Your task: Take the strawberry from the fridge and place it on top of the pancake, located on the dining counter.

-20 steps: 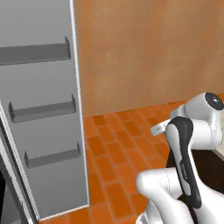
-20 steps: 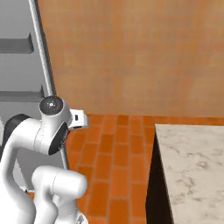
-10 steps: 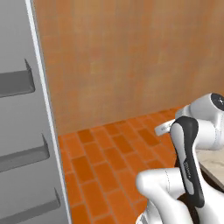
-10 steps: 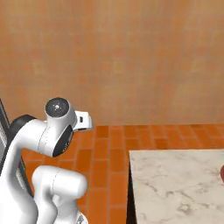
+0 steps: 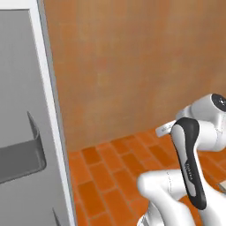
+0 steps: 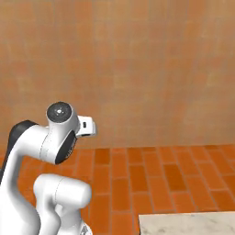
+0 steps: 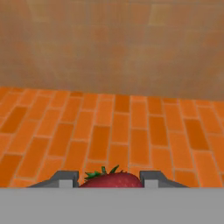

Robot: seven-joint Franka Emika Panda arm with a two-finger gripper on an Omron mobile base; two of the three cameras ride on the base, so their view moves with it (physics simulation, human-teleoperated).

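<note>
I see a floor (image 6: 151,179) made of orange bricks, laid in rows. Far behind it stands a big wall (image 6: 137,69) of pale orange-brown tiles. The floor runs right up to that wall.

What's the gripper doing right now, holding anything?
Gripper: jaws shut on the strawberry, which sits between the two fingertips in the hand view.
</note>
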